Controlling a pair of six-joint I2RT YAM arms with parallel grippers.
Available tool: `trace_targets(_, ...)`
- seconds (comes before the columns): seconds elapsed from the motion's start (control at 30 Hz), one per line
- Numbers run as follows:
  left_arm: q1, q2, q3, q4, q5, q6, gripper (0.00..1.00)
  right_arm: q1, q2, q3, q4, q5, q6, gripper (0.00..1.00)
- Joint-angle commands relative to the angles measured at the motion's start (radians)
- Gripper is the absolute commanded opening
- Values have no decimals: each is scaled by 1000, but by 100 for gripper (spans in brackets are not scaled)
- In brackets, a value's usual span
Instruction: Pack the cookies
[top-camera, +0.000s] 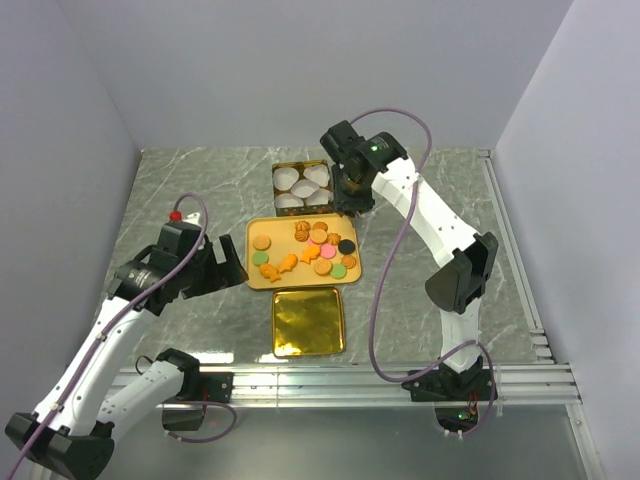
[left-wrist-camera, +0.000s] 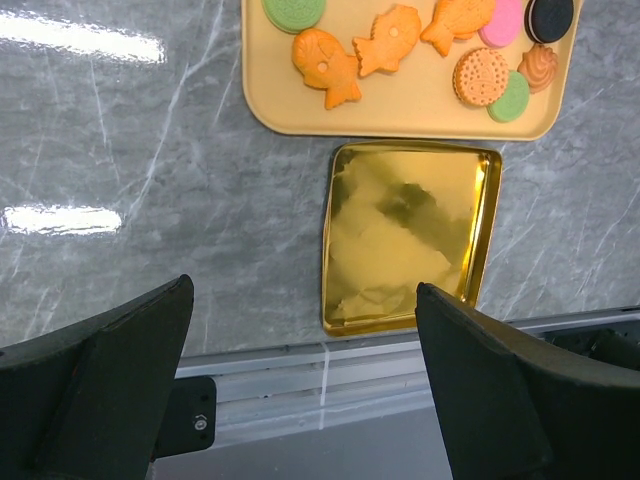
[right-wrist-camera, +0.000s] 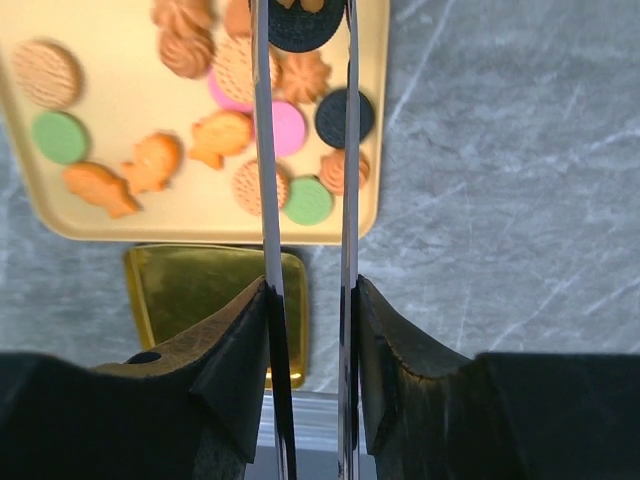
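Observation:
The cookies (top-camera: 305, 252) lie on a tan tray (top-camera: 285, 240): several round discs in orange, green, pink and black, plus orange fish shapes. They also show in the left wrist view (left-wrist-camera: 385, 45) and the right wrist view (right-wrist-camera: 150, 160). My right gripper (top-camera: 350, 195) (right-wrist-camera: 308, 290) hovers over the tray's far right corner. It is shut on metal tongs (right-wrist-camera: 262, 150), whose tips pinch a black cookie (right-wrist-camera: 300, 28). My left gripper (top-camera: 225, 270) (left-wrist-camera: 302, 300) is open and empty, left of the tray.
A gold tin (top-camera: 276, 168) holding white paper cups (top-camera: 302, 185) stands just behind the tray. A shiny gold lid (top-camera: 308, 322) (left-wrist-camera: 405, 235) (right-wrist-camera: 190, 290) lies in front of the tray. A metal rail (top-camera: 380, 385) runs along the table's near edge.

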Motion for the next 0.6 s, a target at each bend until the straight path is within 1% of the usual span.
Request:
trace_targets(0.0, -8, 18, 50, 28, 17, 11, 99, 4, 8, 100, -76, 2, -12, 25)
trace_targets(0.3, -11, 48, 116, 5, -17, 23, 99, 2, 140, 290, -40, -16, -50, 25)
trace_targets(0.47, -11, 56, 144, -18, -17, 35, 99, -1, 167, 277, 45, -10, -63, 25)
trace_targets(0.57, -14, 54, 153, -30, -60, 41, 99, -9, 186, 281, 91, -4, -67, 25)
